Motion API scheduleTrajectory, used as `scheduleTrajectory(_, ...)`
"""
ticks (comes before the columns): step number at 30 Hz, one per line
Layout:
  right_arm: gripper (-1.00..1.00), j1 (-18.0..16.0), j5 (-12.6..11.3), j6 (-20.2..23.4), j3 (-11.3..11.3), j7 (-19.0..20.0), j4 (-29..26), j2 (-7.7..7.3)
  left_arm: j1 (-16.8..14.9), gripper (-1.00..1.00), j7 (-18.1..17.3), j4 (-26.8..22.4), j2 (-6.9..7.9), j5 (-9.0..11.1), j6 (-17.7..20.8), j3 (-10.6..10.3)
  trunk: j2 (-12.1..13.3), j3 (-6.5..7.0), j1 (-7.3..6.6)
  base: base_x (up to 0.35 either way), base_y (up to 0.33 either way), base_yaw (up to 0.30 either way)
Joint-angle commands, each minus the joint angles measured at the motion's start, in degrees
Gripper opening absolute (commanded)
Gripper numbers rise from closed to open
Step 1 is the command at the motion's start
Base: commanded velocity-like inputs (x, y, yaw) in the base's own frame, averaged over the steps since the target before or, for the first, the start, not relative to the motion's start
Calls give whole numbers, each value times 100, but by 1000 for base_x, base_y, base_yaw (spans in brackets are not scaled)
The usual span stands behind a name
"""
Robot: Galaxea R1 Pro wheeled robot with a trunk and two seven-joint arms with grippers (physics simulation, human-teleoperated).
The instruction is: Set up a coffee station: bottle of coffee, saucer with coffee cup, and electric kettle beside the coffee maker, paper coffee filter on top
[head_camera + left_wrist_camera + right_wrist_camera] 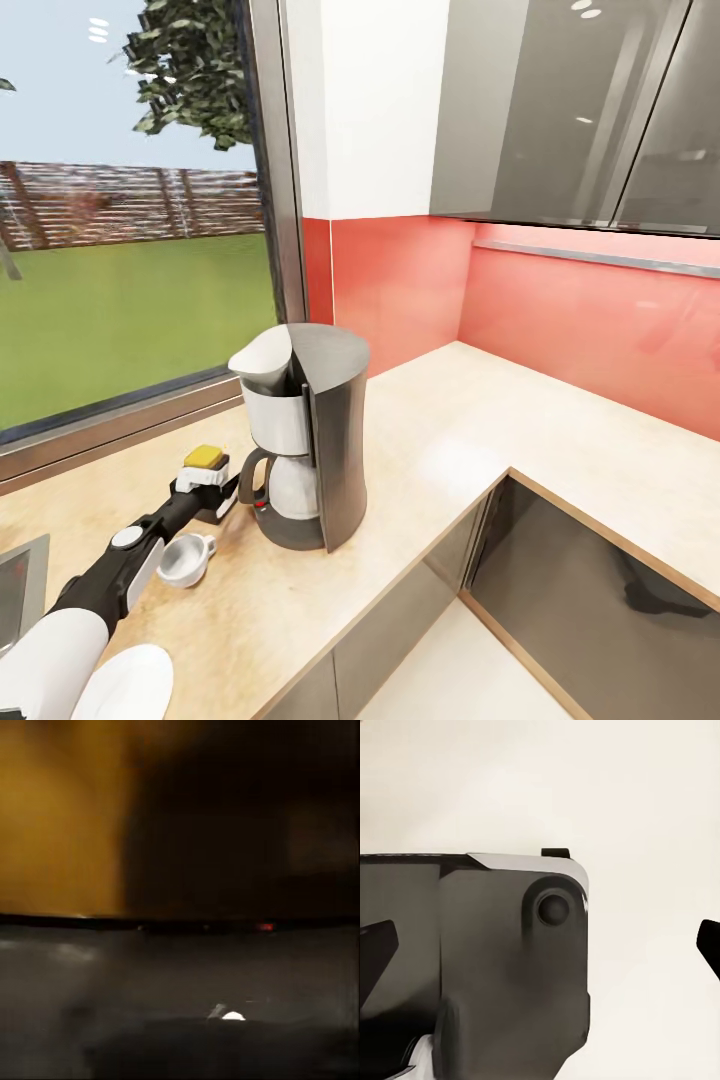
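The dark grey coffee maker stands on the beige countertop by the window. My left gripper is low at its left side, almost touching the carafe handle. A yellow-lidded bottle of coffee shows just over the gripper; its body is hidden, so a grasp cannot be judged. The left wrist view is a blurred close-up of amber and dark surfaces with a red light. A white coffee cup lies beside my forearm, and a white saucer sits nearer. My right gripper is open, its fingertips wide apart.
A large window runs behind the counter at left, and a red backsplash with grey wall cabinets runs to the right. The counter turns an L-corner with dark cabinet fronts below. A sink edge shows at far left.
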Motion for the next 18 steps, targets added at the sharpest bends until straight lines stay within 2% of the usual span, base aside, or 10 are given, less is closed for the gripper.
scheduleTrajectory(1,100,-4,7,-17,3,-22,4,2,-6,100,-46,5,0,38,-1,12,-12,-12,3,0,0,0)
scheduleTrajectory(12,100,-4,7,-16,3,-22,4,2,-6,100,-47,-184,1,35,2,-4,-12,-12,3,0,0,0)
scheduleTrajectory(18,100,-4,7,-17,3,-22,4,2,-6,100,-45,-205,1,39,10,-5,-12,-12,3,-277,73,0)
